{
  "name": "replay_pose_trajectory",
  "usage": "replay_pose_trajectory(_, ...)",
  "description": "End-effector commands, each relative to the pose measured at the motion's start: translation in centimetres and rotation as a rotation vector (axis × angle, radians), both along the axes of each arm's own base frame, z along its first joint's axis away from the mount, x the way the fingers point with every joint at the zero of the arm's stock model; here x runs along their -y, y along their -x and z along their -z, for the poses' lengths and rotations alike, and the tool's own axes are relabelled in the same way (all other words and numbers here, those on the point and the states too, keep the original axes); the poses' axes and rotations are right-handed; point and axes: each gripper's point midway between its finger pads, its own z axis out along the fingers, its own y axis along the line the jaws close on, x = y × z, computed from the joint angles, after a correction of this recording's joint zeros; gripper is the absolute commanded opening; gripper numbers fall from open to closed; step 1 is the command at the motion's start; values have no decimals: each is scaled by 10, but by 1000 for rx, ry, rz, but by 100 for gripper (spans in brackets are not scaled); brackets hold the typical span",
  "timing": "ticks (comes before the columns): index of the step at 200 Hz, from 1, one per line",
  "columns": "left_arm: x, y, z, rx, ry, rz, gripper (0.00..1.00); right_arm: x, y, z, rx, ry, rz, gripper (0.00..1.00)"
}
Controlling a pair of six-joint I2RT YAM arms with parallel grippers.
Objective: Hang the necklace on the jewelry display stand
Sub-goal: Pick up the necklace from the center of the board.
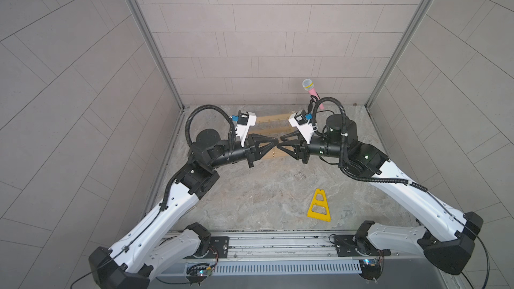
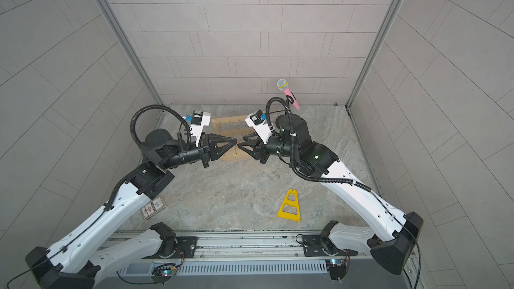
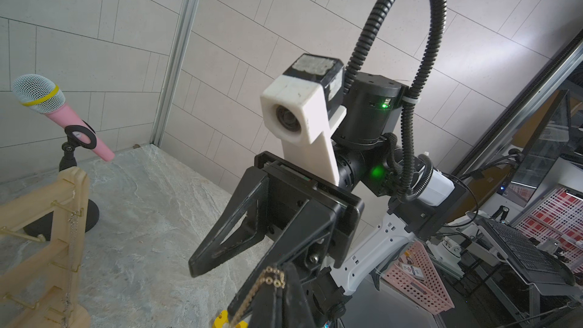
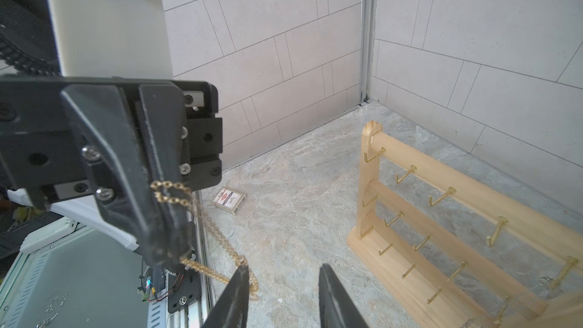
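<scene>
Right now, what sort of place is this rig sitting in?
Likely a lab test cell, not a home or shop. Aluminium-framed panel walls box in a stone-look tabletop. Staged props, the jewelry display stand and a microphone, sit on it. A keyboard shows beyond the enclosure.

soft even light — bowed edges

Gold necklace (image 4: 217, 231), tight in left gripper (image 1: 276, 143), near upright pale wooden jewelry display stand (image 4: 473, 187).

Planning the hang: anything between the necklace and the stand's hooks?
Nothing visible. The necklace, pinched in the shut left gripper and touching the open right gripper, has open air to the jewelry display stand.
</scene>
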Motion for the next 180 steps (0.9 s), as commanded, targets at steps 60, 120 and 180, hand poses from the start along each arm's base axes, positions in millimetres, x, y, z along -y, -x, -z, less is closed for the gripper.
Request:
replay_pose_trajectory(60,-3,4,-20,62,31,6,2,-10,1,-19,44,-62,-49,38)
replay_pose_trajectory(120,-3,4,-19,60,30,5,1,-14,2,-22,44,-79,-67,38)
replay_pose_trajectory(180,-5,4,-17,61,19,-9,1,-5,6,-11,48,-26,-49,37)
